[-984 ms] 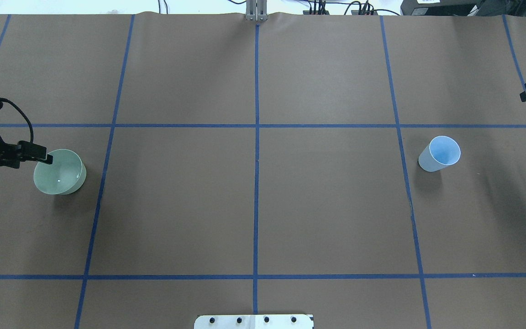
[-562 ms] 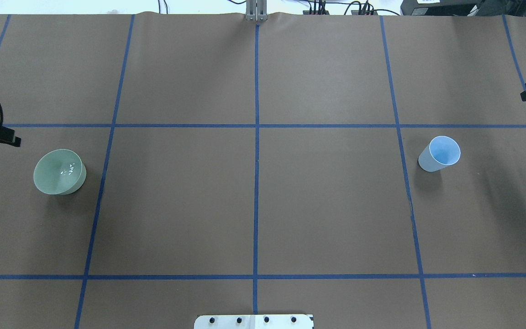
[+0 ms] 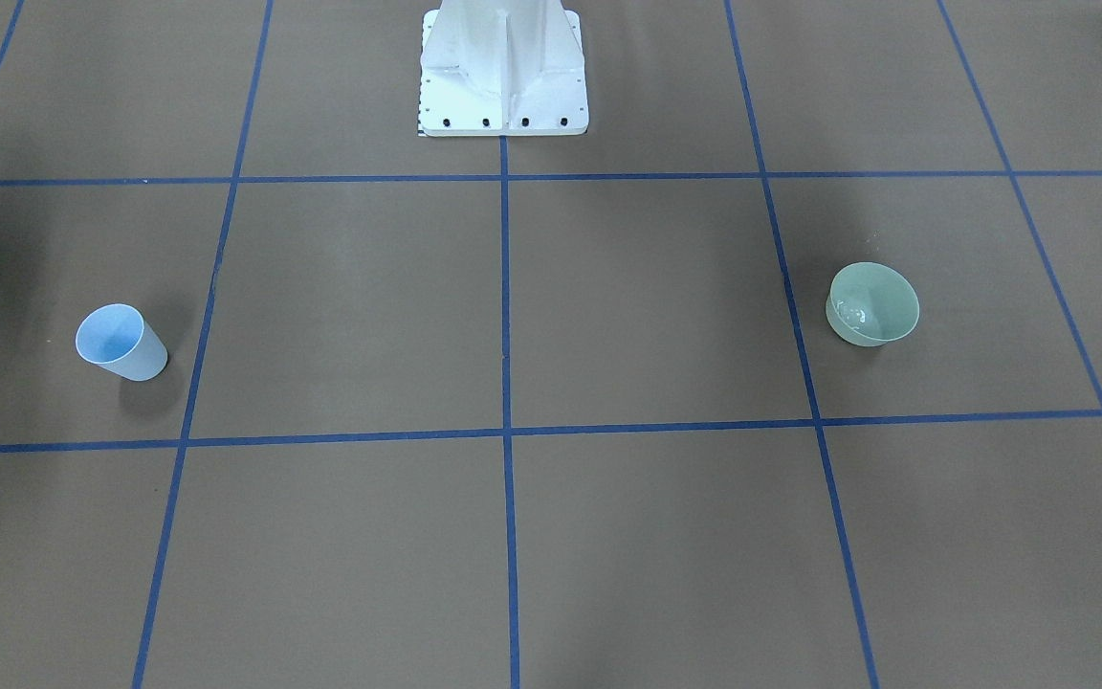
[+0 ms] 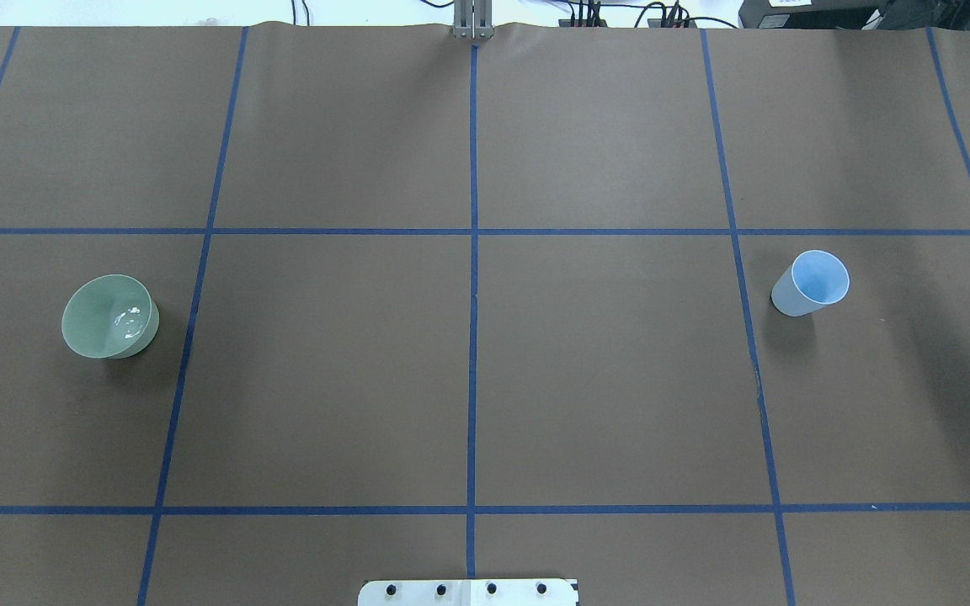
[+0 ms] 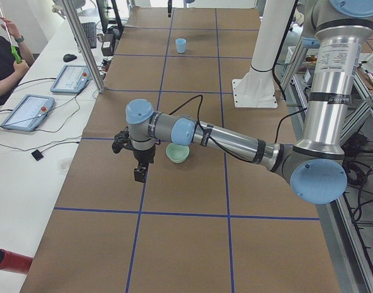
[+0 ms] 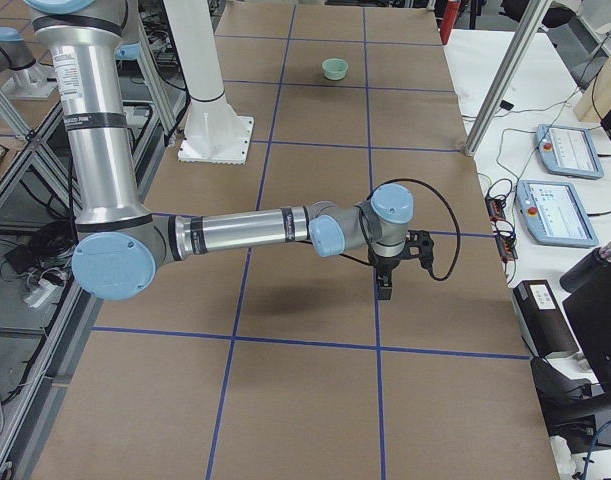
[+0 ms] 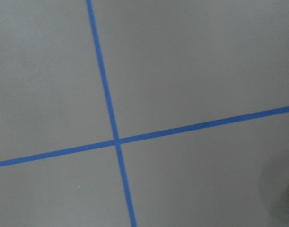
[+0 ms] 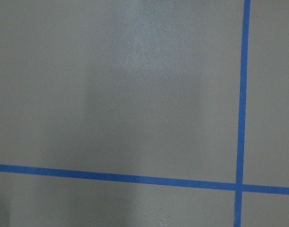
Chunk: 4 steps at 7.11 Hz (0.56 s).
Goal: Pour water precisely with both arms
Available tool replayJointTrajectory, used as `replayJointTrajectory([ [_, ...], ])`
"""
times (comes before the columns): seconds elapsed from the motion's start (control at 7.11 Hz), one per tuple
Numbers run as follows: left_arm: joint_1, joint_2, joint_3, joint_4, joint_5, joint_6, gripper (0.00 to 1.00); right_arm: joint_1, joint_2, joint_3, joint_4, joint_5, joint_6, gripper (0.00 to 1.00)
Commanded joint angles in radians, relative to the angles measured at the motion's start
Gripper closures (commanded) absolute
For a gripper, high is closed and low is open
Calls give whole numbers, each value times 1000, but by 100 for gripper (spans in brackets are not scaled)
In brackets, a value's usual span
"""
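Both arms (image 5: 235, 141) are hanging over the table's (image 4: 603, 404) two ends, left gripper (image 5: 140, 176) near the green bowl (image 5: 177, 152), right gripper (image 6: 385, 290) nearer the blue cup (image 4: 811, 284); I cannot tell if fingers are spread.

The robot's left arm (image 5: 235, 141) reaches out nearly level from its upright upper segment, its wrist (image 5: 141, 116) bent so that the black left gripper (image 5: 139, 174) points straight down, a black cable (image 5: 185, 108) looping along the forearm. On the opposite side the right arm (image 6: 245, 232) strikes a mirror pose, forearm stretched flat and right gripper (image 6: 385, 288) hanging downward. Whether either gripper's fingers are parted or closed cannot be made out.
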Motion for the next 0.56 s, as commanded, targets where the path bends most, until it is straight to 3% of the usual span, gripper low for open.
replayJointTrajectory([
  [0.0, -39, 78, 48, -5, -24, 77, 0, 47, -41, 0, -40, 83, -20, 0],
  [0.42, -45, 83, 58, -40, -26, 26, 0, 102, -83, 12, -40, 115, -50, 0],
])
